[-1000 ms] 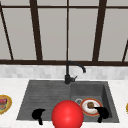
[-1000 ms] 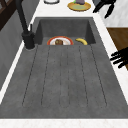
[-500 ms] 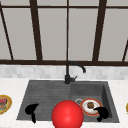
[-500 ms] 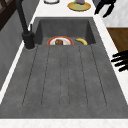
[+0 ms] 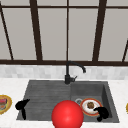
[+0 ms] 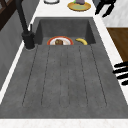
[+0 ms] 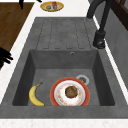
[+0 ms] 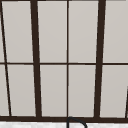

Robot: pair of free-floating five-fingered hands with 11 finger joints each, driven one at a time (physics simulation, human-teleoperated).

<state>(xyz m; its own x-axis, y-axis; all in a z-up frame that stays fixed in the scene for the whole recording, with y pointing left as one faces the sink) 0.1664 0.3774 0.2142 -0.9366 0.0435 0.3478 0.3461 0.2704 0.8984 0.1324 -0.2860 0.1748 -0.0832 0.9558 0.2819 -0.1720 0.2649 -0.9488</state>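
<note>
My left hand (image 5: 22, 106) hovers over the left end of the sink's draining board (image 5: 42, 100). Its fingers are straight, and in the left side view the left hand (image 6: 121, 72) hangs at the front rim. My right hand (image 5: 101, 112) floats at the front right of the basin, fingers relaxed, holding nothing, just in front of an orange-rimmed plate (image 5: 90, 106) with brown food. The right side view has the right hand (image 7: 5, 57) over the front counter. A banana (image 7: 35, 95) lies beside the plate (image 7: 70, 93). A red ball (image 5: 67, 115) is at the sink's front.
A black faucet (image 5: 68, 75) stands behind the sink, with a window behind it (image 8: 67, 60). A yellow plate with food (image 5: 3, 103) sits on the left counter. Another yellow plate (image 6: 78, 6) sits on the right counter. The basin drain (image 7: 82, 79) lies behind the plate.
My left hand has moved left along the front of the draining board. The right hand, the ball and the plate have stayed put.
</note>
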